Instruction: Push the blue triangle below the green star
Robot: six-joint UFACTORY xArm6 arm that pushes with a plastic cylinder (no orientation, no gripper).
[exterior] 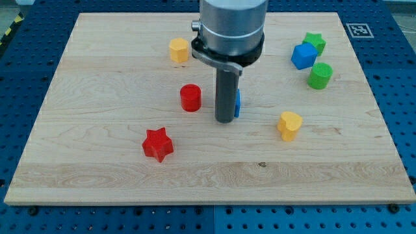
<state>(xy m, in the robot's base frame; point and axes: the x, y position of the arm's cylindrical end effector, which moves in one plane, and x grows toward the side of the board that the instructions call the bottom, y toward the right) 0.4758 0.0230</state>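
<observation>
The blue triangle (238, 103) is mostly hidden behind my rod; only a thin blue sliver shows at the rod's right side, near the middle of the board. My tip (225, 119) stands right against the triangle's left side. The green star (315, 43) lies at the view's upper right, far up and right of the triangle.
A blue cube (303, 56) touches the green star's lower left, with a green cylinder (320, 75) just below. A yellow heart (290, 125) lies right of the tip. A red cylinder (190, 97), a red star (158, 144) and a yellow hexagon (179, 49) lie to the left.
</observation>
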